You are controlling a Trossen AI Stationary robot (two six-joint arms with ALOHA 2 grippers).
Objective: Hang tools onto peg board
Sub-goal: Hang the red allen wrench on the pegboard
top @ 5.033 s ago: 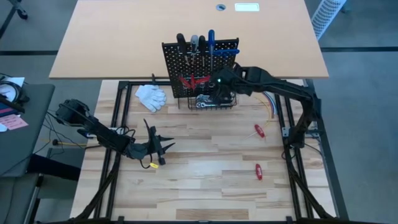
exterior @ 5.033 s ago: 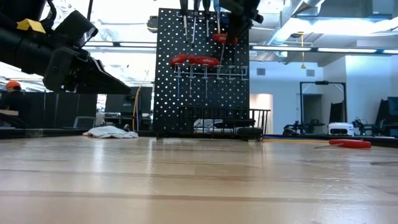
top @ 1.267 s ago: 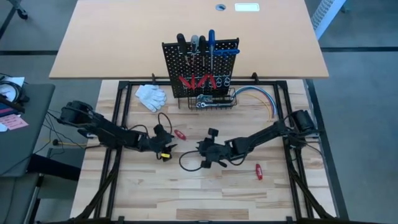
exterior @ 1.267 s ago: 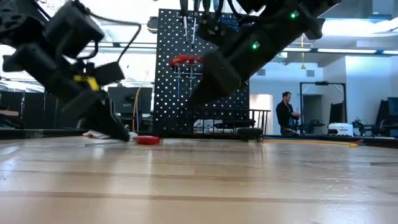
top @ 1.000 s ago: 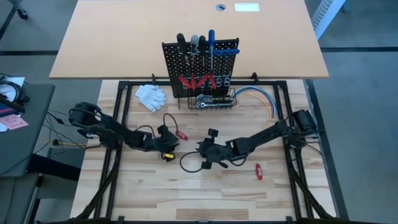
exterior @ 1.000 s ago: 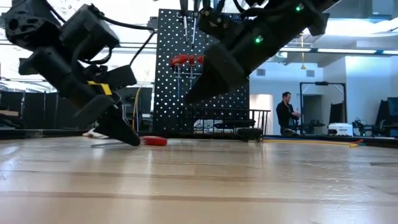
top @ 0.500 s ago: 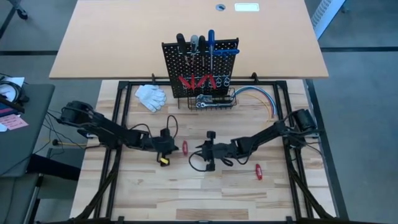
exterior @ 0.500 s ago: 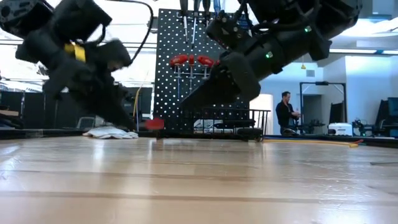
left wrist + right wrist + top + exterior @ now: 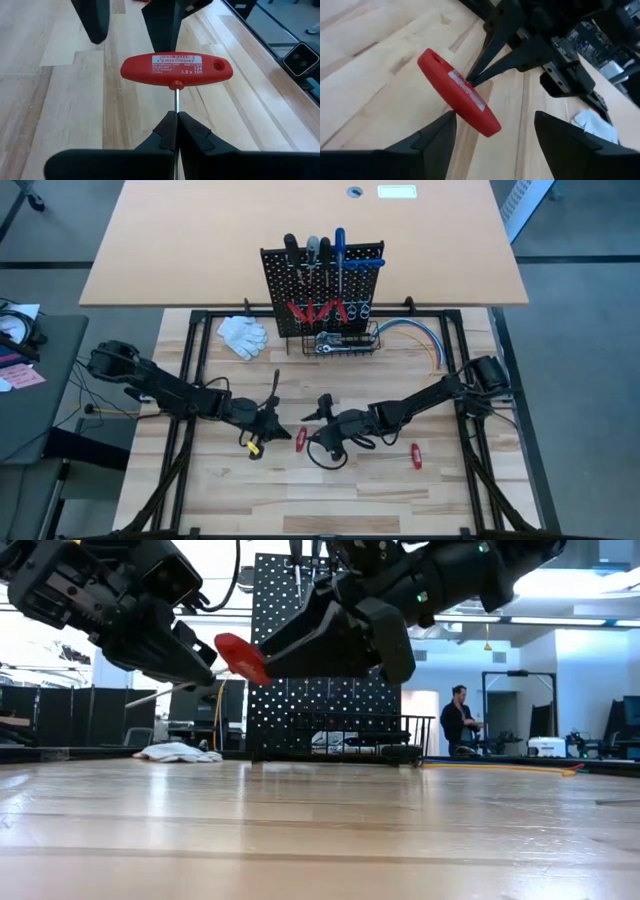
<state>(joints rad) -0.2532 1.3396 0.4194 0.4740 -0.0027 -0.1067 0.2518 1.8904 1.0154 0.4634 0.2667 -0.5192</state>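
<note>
Pinching the thin steel shaft, the left gripper [image 9: 176, 131] holds a red T-handled hex key [image 9: 177, 70] clear of the wooden table [image 9: 330, 490], handle outward, seemingly presenting it for a handover. Facing it, the right gripper [image 9: 495, 132] has its fingers spread close to the handle, not touching. A white label and small hole mark the handle.

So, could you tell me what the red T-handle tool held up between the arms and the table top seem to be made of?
Red T-handle tool: the handle looks like smooth moulded plastic with a printed label; its thin, bright shaft looks like bare metal and is pinched by the left gripper. Table top: pale wood strips with visible grain, probably sealed.
</note>
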